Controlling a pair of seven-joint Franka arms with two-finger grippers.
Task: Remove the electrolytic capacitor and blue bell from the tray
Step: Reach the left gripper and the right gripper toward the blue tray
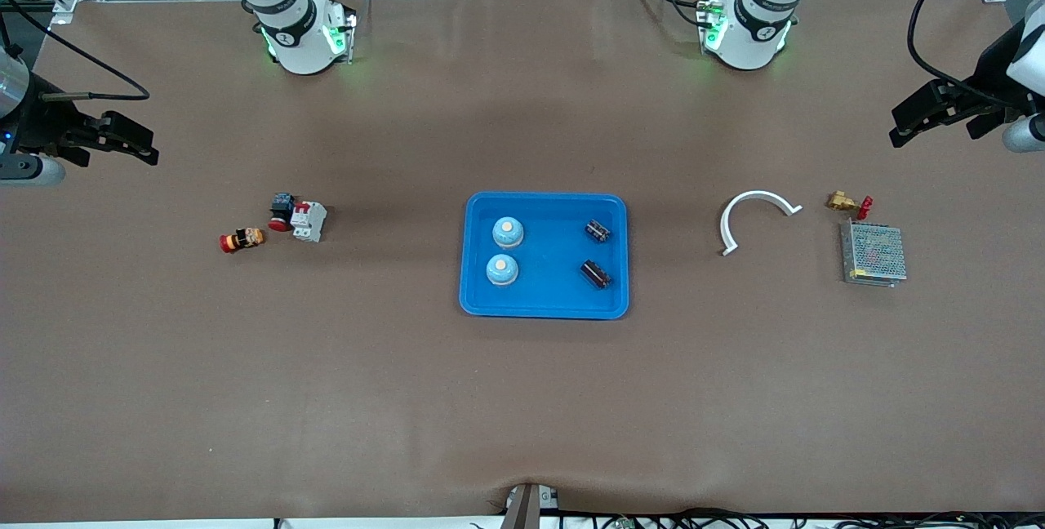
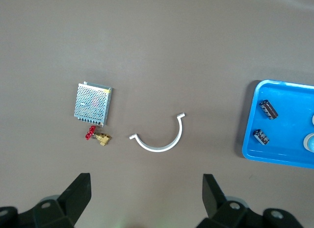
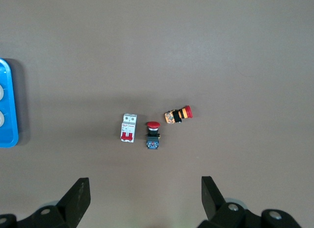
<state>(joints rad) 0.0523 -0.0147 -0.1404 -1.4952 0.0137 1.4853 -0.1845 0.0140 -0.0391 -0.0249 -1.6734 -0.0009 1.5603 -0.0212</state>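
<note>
- A blue tray (image 1: 544, 310) sits in the middle of the brown desk (image 1: 522, 398).
- Two bells lie in the tray, on the side toward the right arm's end. One bell (image 1: 508, 232) is farther from the front camera, and the other bell (image 1: 502, 269) is nearer to it. They are close but not touching.
- Two capacitors lie in the tray too, on the side toward the left arm's end. One capacitor (image 1: 598, 230) is farther from the front camera, and the other capacitor (image 1: 596, 273) is nearer. They are small, dark and lying down.
- The left gripper (image 1: 931, 117) hangs in the air over the left arm's end of the desk. Its fingers (image 2: 78, 191) are wide open and hold nothing.
- The right gripper (image 1: 122, 137) hangs over the right arm's end of the desk. Its fingers (image 3: 78, 196) are wide open too — nothing is in them.
- Toward the left arm's end lies a white curved strip (image 1: 755, 211), like half a ring. Near it are a small brass valve (image 1: 846, 203) with a red handle and a grey mesh box (image 1: 873, 253). The valve is just beside the box, a bit farther from the front camera.
- Toward the right arm's end lie a white breaker (image 1: 309, 220), a red push button (image 1: 281, 212) just beside it, and a red and orange button (image 1: 242, 239) — that one lies a little apart.
</note>
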